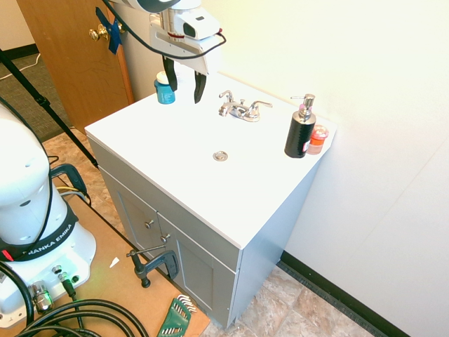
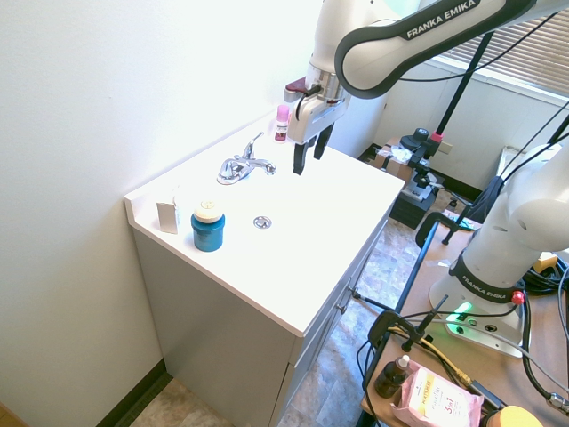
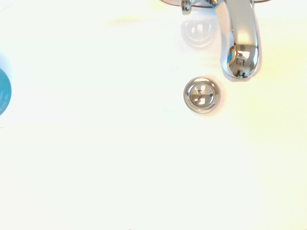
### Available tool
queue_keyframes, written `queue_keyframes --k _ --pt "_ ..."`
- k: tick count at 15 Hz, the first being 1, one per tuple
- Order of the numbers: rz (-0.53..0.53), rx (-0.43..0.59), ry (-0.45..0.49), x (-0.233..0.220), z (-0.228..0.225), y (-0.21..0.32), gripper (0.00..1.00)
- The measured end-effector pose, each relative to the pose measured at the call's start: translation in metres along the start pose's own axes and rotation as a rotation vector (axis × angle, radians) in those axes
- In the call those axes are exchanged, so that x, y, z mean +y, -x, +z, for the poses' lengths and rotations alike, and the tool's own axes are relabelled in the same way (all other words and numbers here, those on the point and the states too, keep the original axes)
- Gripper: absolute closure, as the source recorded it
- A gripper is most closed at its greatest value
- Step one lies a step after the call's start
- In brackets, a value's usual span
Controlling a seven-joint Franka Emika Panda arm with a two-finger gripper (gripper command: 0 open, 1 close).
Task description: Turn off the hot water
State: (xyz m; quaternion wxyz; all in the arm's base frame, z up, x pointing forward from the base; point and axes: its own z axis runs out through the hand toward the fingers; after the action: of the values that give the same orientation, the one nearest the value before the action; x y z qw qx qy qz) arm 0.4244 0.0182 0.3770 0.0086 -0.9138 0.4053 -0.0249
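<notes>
The tool (image 1: pixel 186 93) is raised over the white counter (image 1: pixel 186 179), fingers pointing down and visibly parted, with nothing held between them. Neither exterior view shows contact with the faucet (image 1: pixel 244 112). The left lever (image 1: pixel 226 95), the hot water control, is on the faucet's left side as one faces the spout (image 1: pixel 224 110). It is chrome, as is the matching right lever (image 1: pixel 264 105). No water is visible at the spout. The drain (image 1: pixel 220 156) is set in the basin, apart from the faucet base.

A black pump bottle (image 1: pixel 300 133) and a small orange bottle (image 1: pixel 318 140) are upright, close together, on the right-lever side. A blue jar (image 2: pixel 208 229) with a pale lid is upright on the left-lever side, near a small grey-faced item (image 2: pixel 167 217). The wrist view shows the spout, the drain and part of the jar.
</notes>
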Motion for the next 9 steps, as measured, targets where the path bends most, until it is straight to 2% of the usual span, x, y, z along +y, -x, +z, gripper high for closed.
queue_keyframes --k 3,9 --pt "-0.005 0.02 0.004 -0.001 0.001 -0.002 0.0" --pt "0.029 0.224 0.03 -0.035 0.037 -0.03 0.0"
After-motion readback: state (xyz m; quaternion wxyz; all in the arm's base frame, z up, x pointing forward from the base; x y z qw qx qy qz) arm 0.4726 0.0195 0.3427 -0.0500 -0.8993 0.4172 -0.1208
